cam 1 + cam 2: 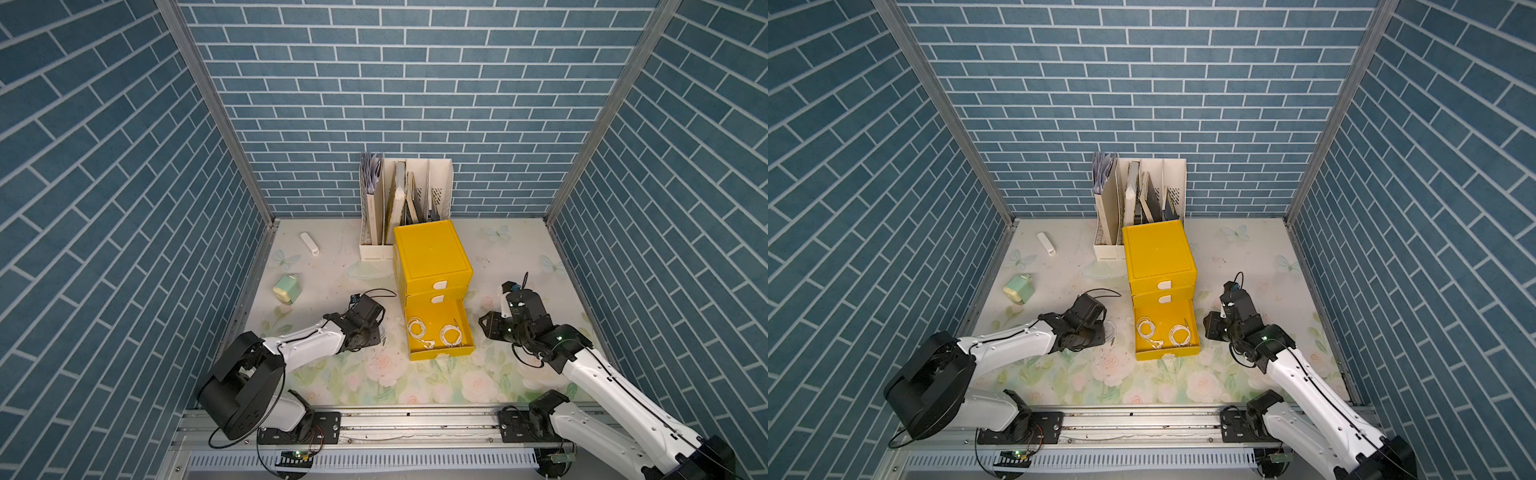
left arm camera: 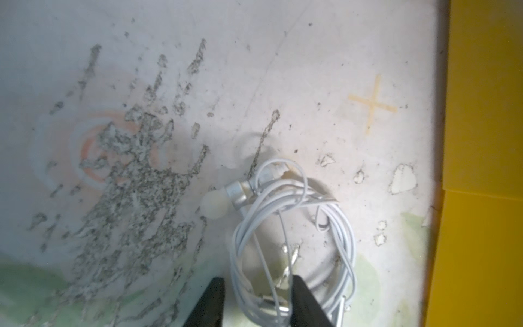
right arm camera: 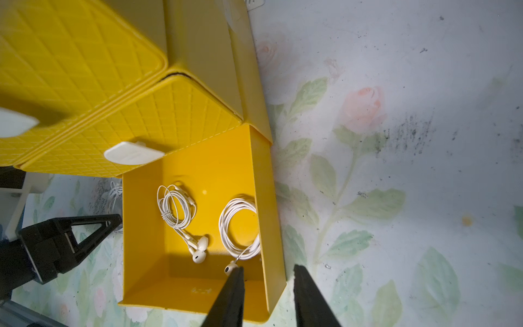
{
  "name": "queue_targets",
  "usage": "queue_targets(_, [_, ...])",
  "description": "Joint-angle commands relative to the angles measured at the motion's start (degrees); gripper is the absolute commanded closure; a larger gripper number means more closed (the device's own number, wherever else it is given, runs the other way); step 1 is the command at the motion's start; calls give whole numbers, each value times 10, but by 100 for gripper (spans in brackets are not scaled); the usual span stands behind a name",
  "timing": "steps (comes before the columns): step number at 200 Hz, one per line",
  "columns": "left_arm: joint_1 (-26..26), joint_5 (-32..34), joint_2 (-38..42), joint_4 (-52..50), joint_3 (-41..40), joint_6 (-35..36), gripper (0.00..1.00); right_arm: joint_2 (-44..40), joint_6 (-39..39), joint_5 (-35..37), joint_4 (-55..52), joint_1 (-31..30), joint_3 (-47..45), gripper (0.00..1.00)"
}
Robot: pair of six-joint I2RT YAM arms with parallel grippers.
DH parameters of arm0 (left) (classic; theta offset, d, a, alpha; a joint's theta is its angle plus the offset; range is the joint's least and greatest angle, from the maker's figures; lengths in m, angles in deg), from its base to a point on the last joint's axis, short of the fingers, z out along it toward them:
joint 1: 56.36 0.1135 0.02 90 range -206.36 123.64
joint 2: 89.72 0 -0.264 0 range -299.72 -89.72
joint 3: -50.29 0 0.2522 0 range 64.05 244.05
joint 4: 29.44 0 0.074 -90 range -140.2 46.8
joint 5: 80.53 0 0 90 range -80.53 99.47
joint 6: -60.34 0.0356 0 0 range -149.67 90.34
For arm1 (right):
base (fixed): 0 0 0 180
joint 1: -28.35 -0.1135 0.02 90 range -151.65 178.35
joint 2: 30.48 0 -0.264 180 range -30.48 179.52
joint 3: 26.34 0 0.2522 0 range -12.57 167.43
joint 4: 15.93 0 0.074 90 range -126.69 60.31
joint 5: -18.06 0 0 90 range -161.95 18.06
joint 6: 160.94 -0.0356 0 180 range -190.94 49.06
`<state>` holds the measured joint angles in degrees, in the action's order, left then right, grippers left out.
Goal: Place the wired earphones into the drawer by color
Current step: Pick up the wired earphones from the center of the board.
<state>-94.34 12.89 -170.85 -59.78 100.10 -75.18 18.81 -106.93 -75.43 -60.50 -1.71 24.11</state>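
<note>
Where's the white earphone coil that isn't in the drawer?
The coil lies on the mat beside the open drawer, on the left arm's side, straddled by the left gripper in the left wrist view.

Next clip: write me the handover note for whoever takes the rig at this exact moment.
Left tool: straddles a third white coil on the table beside the yellow drawer unit; grip unconfirmed.
Right tool: open, empty, by the side wall of the open bottom drawer.
Done: first white coil and second white coil lie in that drawer.
To do: third coil into it; no other earphones visible.
</note>
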Motion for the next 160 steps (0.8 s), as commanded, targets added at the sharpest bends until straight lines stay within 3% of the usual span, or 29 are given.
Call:
queue_targets(1, [4,20,-11,-7,-14,4,67,3,11,-6,10,2,-3,67])
queue_targets(36, [4,31,8,-17,-12,6,78,4,11,-6,10,2,-2,67])
queue_targets(95, [-11,27,131,-71,8,22,87,-1,9,-5,9,2,-7,67])
queue_targets(160, [-101,33,227,-138,55,62,92,0,8,-4,11,2,-10,67])
